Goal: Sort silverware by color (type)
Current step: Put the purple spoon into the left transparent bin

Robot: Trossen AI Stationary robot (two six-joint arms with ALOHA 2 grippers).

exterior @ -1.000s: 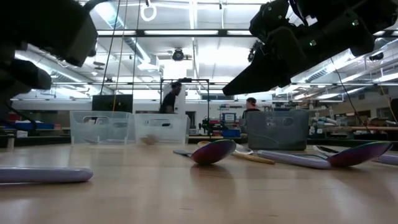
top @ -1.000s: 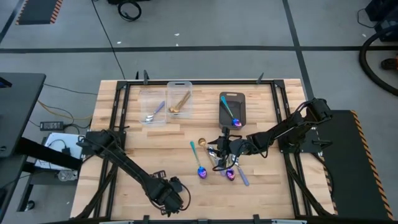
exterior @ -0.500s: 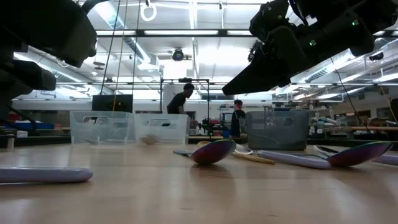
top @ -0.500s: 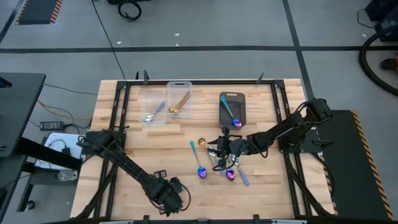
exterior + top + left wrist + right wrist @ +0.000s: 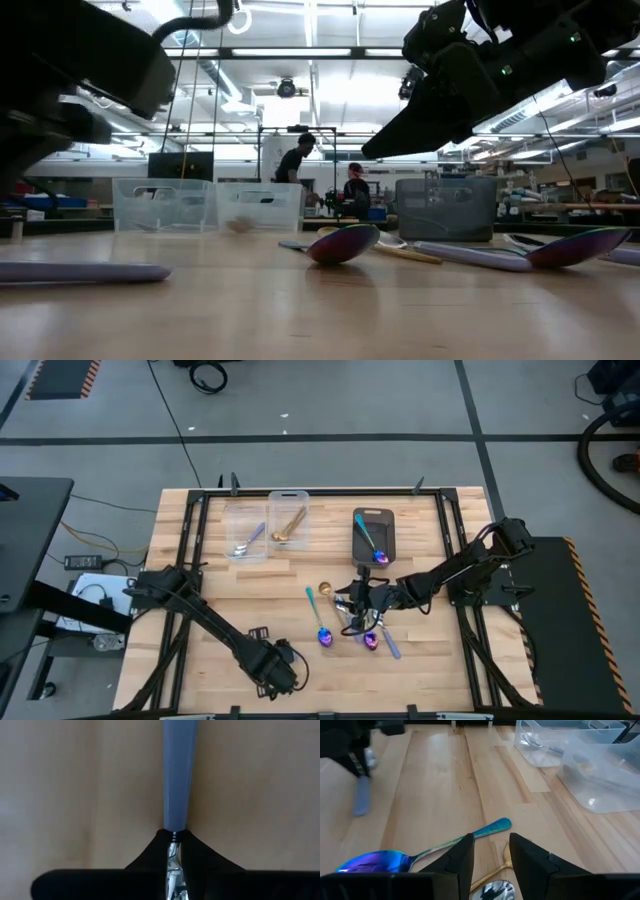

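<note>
Near the table's front edge, my left gripper (image 5: 272,668) points down and is shut on a silver spoon with a lavender handle (image 5: 179,775); the handle also shows in the low view (image 5: 80,272). My right gripper (image 5: 491,852) hovers open over a pile of spoons (image 5: 355,615) right of the middle. Below its fingers are a blue-purple spoon with a teal handle (image 5: 485,830) and a gold handle (image 5: 492,872). One more blue-purple spoon lies on the wood. My left gripper pinches the spoon's silver neck (image 5: 173,851) between its two fingers, just past the end of the lavender handle. The fingers come from above, pointing down. The handle runs straight out from them and lies flat along the table. The bowl is hidden under the gripper.
Two clear bins (image 5: 247,530) (image 5: 288,520) stand at the far left, with a lavender-handled spoon in one and a gold spoon in the other. A dark grey bin (image 5: 373,532) at the far middle holds a blue-purple spoon. People stand in the room beyond the table.
My left gripper has shifted a little near the front edge, and the lavender handle has slid slightly toward the table's right with it. My right gripper has kept still. The people in the background have walked.
</note>
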